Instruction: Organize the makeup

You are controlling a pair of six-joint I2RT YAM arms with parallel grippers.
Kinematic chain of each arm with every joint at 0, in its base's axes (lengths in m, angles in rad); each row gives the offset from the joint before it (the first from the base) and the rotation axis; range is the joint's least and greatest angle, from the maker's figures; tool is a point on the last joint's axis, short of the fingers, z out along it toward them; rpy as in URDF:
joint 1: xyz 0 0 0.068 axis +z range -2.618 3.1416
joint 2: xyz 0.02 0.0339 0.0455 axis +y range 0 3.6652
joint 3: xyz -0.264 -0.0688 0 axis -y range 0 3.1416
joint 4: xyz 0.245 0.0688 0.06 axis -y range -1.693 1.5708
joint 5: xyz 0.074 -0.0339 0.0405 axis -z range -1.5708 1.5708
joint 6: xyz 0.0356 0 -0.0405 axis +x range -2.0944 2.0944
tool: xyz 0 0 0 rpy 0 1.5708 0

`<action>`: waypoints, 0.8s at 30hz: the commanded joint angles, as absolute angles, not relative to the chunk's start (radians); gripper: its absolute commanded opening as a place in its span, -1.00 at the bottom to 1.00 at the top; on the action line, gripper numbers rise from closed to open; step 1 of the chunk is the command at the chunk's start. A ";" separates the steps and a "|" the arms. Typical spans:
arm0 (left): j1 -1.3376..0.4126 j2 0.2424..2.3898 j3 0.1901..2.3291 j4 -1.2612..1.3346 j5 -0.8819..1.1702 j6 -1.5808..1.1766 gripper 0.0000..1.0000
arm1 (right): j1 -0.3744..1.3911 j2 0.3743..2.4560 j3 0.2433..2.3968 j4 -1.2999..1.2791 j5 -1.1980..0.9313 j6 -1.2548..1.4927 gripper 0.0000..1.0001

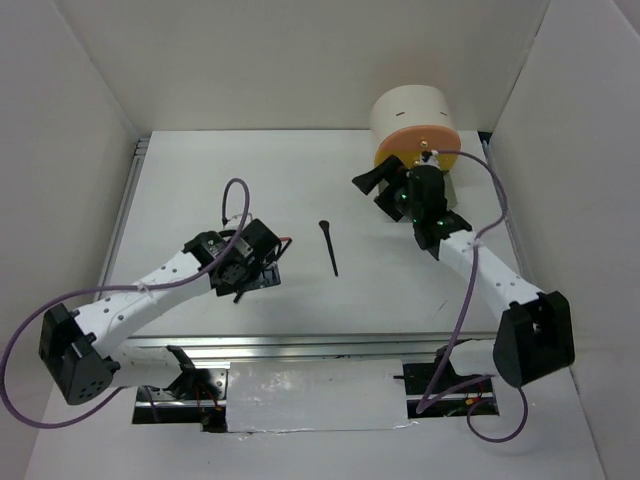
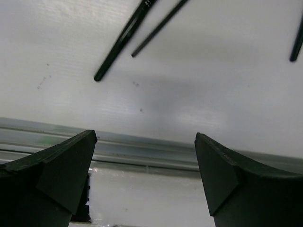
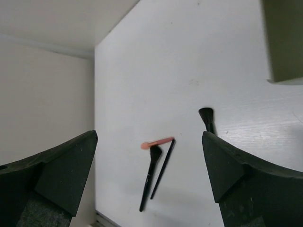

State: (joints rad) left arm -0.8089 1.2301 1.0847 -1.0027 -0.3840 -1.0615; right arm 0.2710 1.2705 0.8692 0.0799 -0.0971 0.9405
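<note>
Black brushes, 2, just ahead of left gripper; jaws wide, empty. Right gripper wide, empty; lone brush ahead near 1 finger, coral stick farther ahead. We judge brushes light, stiff, slick: pinch mid-handle, spare bristles.

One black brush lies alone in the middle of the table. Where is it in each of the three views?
Top external: the lone black brush lies at the centre of the table.
Right wrist: its head shows centre-right; the handle passes behind one of the jaws.
Left wrist: probably the black tip cut by the right edge.
Shared landmark: the pair of black brushes, left of it in both wrist views.
</note>
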 commanded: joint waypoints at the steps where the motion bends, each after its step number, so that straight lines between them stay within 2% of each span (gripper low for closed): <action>1: -0.703 1.311 1.135 -0.951 -0.371 -0.951 0.99 | 0.373 1.386 1.047 -0.323 0.096 0.730 1.00; 4: -0.675 1.413 1.196 -0.965 -0.442 -0.870 0.99 | 0.417 1.433 1.126 -0.397 0.114 0.693 1.00; 12: -0.517 1.586 1.175 -0.760 -0.351 -0.680 0.91 | 0.439 1.244 1.014 -0.308 -0.064 0.725 1.00; 17: -0.465 1.676 1.180 -0.669 -0.287 -0.606 0.75 | 0.451 1.178 1.048 -0.336 -0.143 0.747 0.99; 20: -0.446 1.727 1.169 -0.624 -0.252 -0.571 0.66 | 0.456 1.129 1.028 -0.333 -0.134 0.759 0.99; 22: -0.433 1.750 1.161 -0.611 -0.221 -0.549 0.51 | 0.456 1.108 1.023 -0.356 -0.115 0.772 1.00; 24: -0.428 1.772 1.157 -0.588 -0.221 -0.543 0.48 | 0.456 1.089 1.055 -0.423 -0.088 0.770 1.00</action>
State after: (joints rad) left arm -0.4400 1.7500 1.1618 -0.6453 -0.2630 -0.5980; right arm 0.4492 1.1297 1.0126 -0.3447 -0.1104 0.7601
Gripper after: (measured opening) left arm 0.749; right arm 0.997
